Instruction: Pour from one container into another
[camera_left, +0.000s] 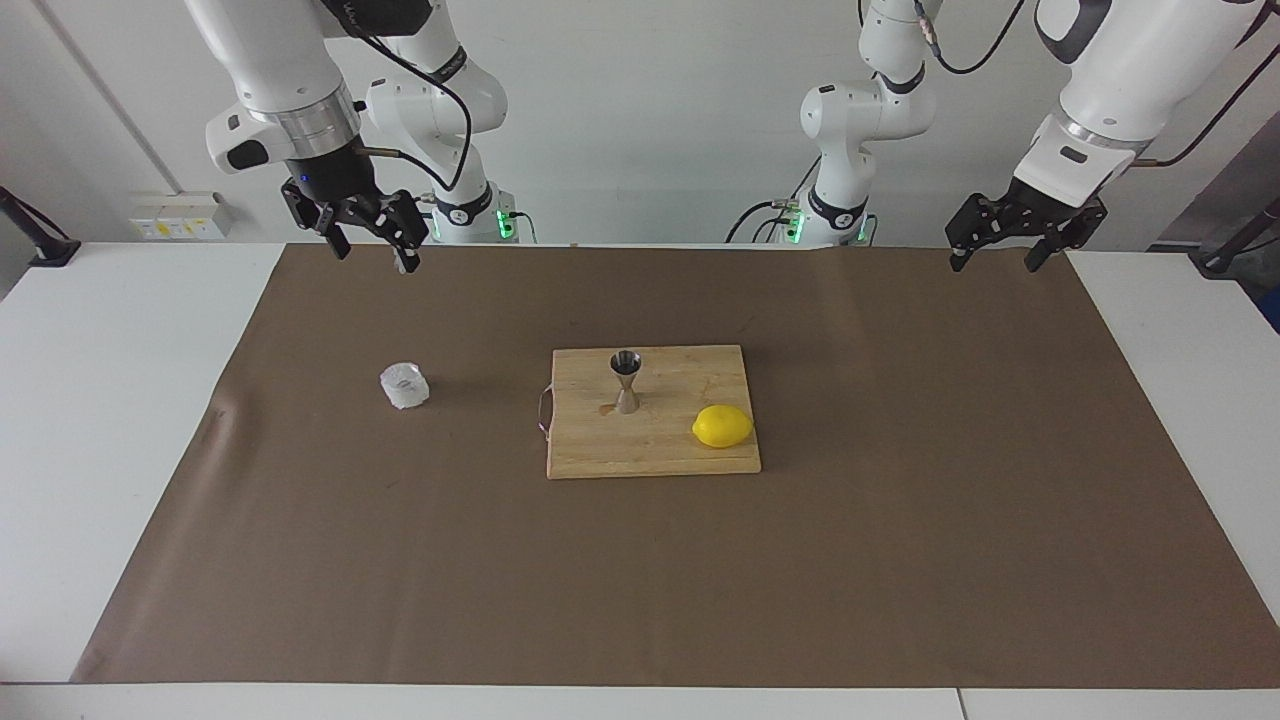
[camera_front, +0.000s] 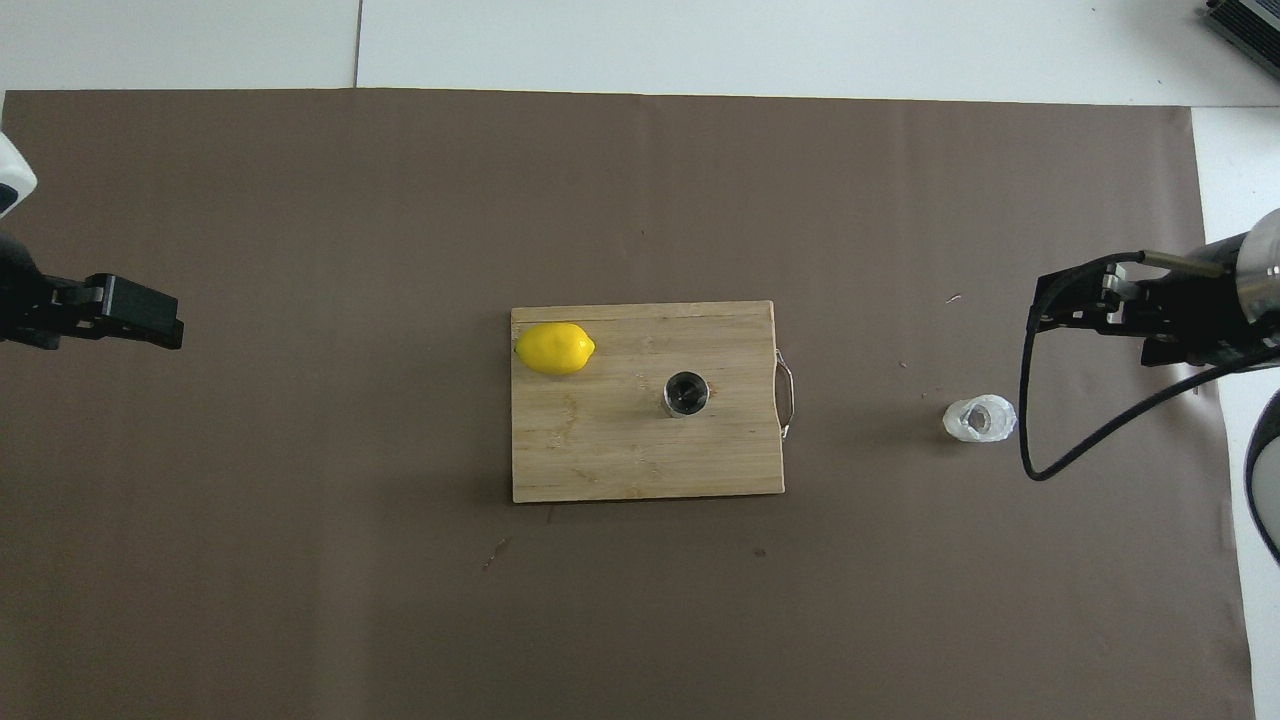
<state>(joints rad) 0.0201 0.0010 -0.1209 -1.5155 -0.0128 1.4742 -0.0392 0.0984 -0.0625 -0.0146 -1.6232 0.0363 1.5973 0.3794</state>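
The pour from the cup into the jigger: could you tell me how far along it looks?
Possibly done: the cup stands upright on the brown mat, the jigger upright on the cutting board. In hand: nothing; the right gripper and left gripper hang open and empty. The jigger's contents cannot be made out.

Cup (camera_left: 404, 385) unobstructed; lemon (camera_left: 722, 426) clear of jigger (camera_left: 626, 381).

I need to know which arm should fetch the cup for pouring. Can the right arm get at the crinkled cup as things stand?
Probably yes. The cup stands alone on the brown mat toward the right arm's end, apart from the cutting board. The right gripper hangs with jaws open above the mat's edge, with nothing between them.
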